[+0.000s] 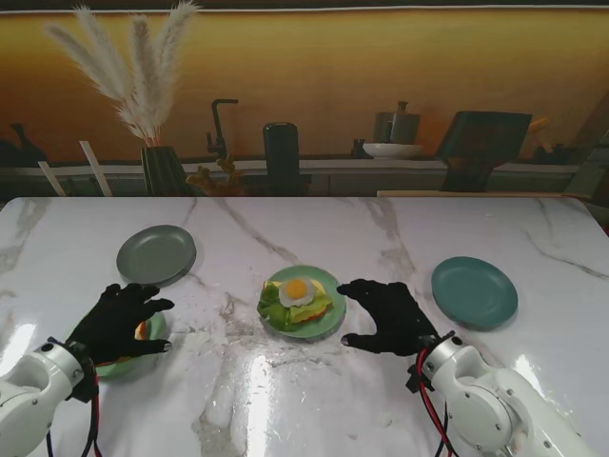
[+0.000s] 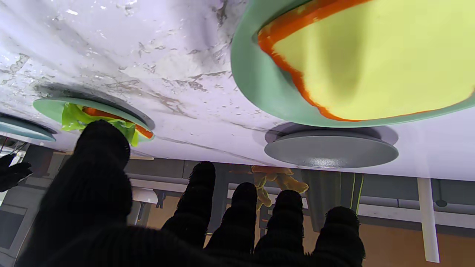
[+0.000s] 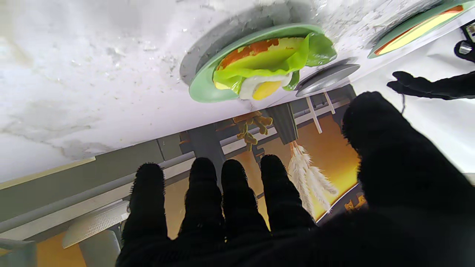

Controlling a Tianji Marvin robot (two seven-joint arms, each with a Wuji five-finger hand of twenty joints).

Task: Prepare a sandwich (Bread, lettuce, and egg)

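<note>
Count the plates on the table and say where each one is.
4. Grey plate far left; green plate under the left hand, holding bread; middle plate with the sandwich; teal plate on the right. None seems hidden.

On the light green plate (image 1: pixel 331 322) in front of me lies a bread slice (image 1: pixel 321 307) under ruffled lettuce (image 1: pixel 271 307), with a fried egg (image 1: pixel 297 289) flat on top, yolk up. A second bread slice (image 2: pixel 371 63), yellow with an orange crust, lies flat on another green plate (image 2: pixel 256 81) under my left hand (image 1: pixel 119 324).
</note>
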